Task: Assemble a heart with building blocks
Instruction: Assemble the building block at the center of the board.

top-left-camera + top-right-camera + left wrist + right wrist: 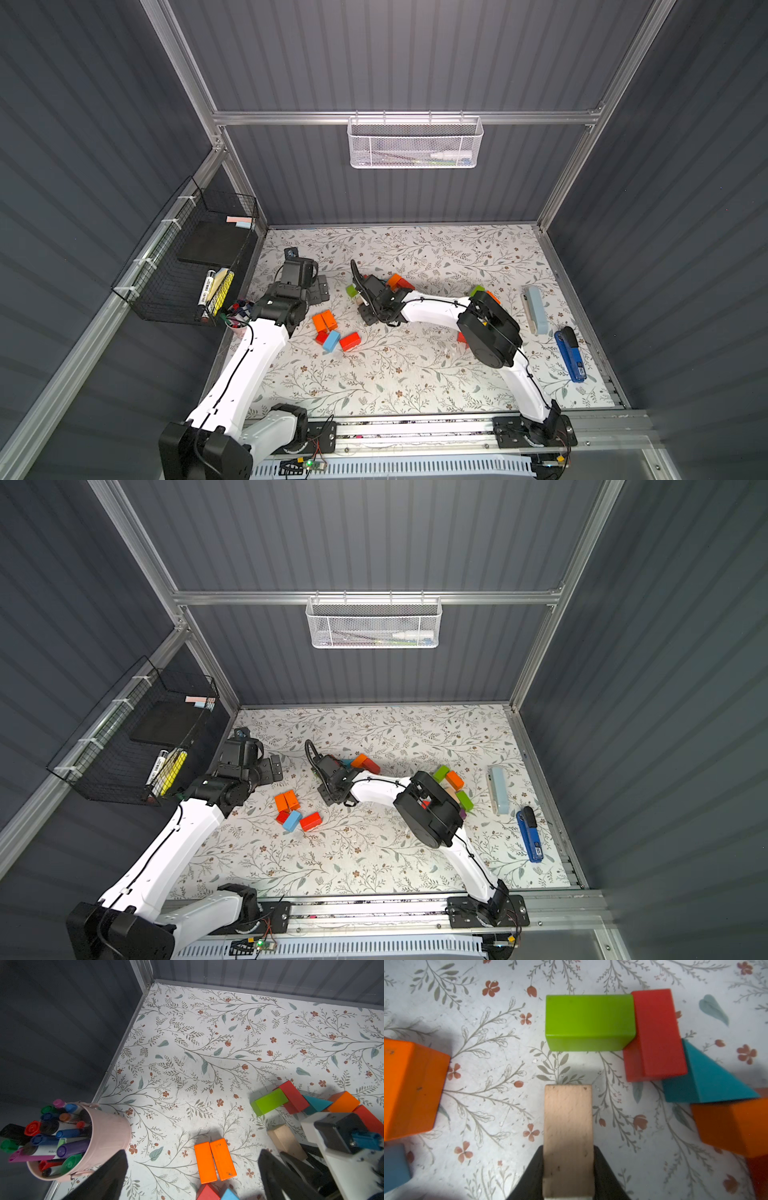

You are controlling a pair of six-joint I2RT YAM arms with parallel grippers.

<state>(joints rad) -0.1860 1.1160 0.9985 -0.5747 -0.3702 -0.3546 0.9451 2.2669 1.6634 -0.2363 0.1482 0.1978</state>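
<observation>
Gripping the plain tan wooden brick (568,1118) by its two long sides, my right hand (568,1151) has its jaws narrowed against the wood, one on each flank. I take it across the narrow width so the end face stays free to butt against a neighbour. As far as I can tell the brick lies flat on the floral-patterned counter (415,374), about the middle, with a strip of bare counter between it and the bright green wooden brick (589,1020) beyond its free end.

That green brick touches a red wooden brick (656,1032) at one end. A teal wooden wedge (708,1078) leans in on the red brick's other side, and an orange wooden block (737,1126) follows. I read this bent chain as the start of the heart's outline, so the tan brick probably belongs to it, though I cannot say which gap it should fill.

My left hand (193,1153) hangs over the left part of the counter with its jaws spread wide and nothing between them, out of the right arm's way. Just below it sit two orange wooden bricks (215,1159) side by side and touching, spare stock for later. More blocks, among them a green one (441,773), wait on the right, partly hidden behind my right arm.
</observation>
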